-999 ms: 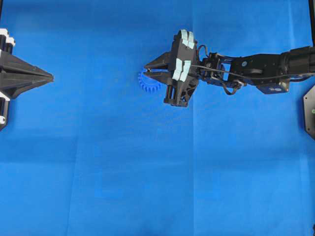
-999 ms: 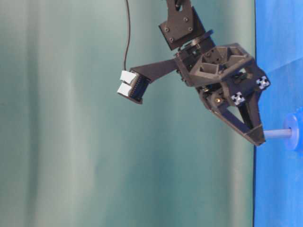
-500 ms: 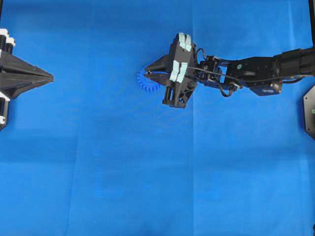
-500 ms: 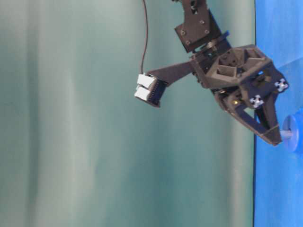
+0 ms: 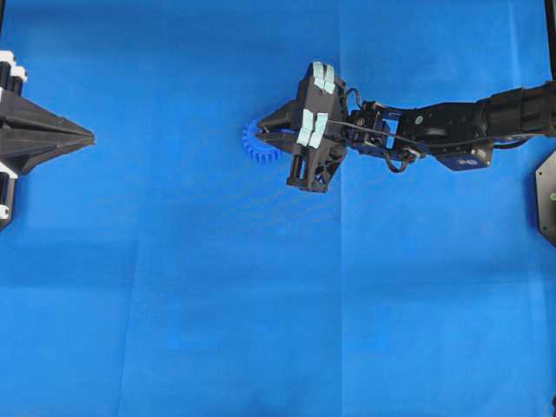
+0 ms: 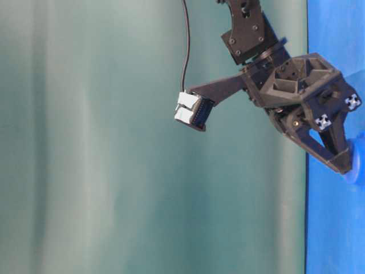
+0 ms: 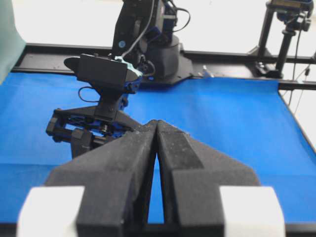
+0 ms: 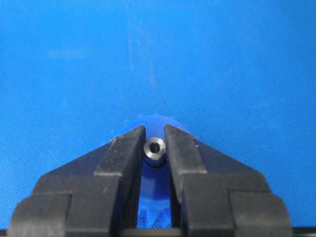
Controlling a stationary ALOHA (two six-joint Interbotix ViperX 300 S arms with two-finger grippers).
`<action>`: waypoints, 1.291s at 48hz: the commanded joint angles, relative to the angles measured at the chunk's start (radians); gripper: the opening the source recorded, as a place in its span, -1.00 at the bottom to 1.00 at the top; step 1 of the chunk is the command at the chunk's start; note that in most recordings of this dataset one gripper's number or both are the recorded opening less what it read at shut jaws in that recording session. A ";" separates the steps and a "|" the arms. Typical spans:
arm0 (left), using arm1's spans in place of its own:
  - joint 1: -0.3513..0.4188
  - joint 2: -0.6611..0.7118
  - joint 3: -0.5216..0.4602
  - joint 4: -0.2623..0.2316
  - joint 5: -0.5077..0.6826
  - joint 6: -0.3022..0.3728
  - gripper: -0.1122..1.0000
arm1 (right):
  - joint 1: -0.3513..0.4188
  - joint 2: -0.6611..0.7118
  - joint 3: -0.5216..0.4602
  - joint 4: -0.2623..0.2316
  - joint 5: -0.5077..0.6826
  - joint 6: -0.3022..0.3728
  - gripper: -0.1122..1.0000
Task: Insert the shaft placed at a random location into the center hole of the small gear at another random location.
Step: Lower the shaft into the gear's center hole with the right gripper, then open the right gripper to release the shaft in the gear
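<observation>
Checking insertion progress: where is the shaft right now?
In the right wrist view the shaft sits clamped between the right gripper fingertips, directly over the small gear, upper middle of the blue cloth.

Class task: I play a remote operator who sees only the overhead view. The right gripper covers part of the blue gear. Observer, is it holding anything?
Observer: Yes. In the right wrist view the right gripper is shut on the shaft, its shiny round end facing the camera.
Operator: Where is the shaft relative to the gear?
Observer: The small gear sits directly behind and below it, between the fingers.
Operator: How high is the gripper?
Observer: The table-level view shows its fingertips down at the gear.
Operator: And the left gripper?
Observer: The left gripper is shut, holding nothing.
</observation>
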 commanded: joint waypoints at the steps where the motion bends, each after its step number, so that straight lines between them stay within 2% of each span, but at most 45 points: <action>1: 0.000 0.005 -0.009 0.002 -0.006 0.000 -0.80 | 0.002 -0.017 -0.015 0.003 -0.006 0.002 -0.74; 19: 0.000 0.005 -0.011 0.000 -0.006 0.000 -0.80 | 0.003 -0.017 -0.014 0.002 -0.005 0.002 -0.69; 23: 0.000 0.005 -0.009 0.000 -0.006 0.000 -0.80 | 0.003 -0.017 -0.015 0.003 -0.005 0.002 -0.44; 33: 0.000 0.005 -0.009 0.000 -0.006 0.000 -0.80 | 0.005 -0.017 -0.014 0.017 -0.005 0.003 0.62; 36: -0.002 0.005 -0.009 0.000 -0.006 0.000 -0.80 | 0.005 -0.018 -0.014 0.017 -0.005 0.003 0.80; 43: -0.002 0.005 -0.009 0.002 -0.006 0.000 -0.80 | 0.005 -0.031 -0.014 0.018 -0.003 0.003 0.67; 62: 0.000 0.005 -0.009 0.000 -0.006 0.000 -0.80 | 0.003 -0.176 -0.015 0.017 0.078 -0.003 0.68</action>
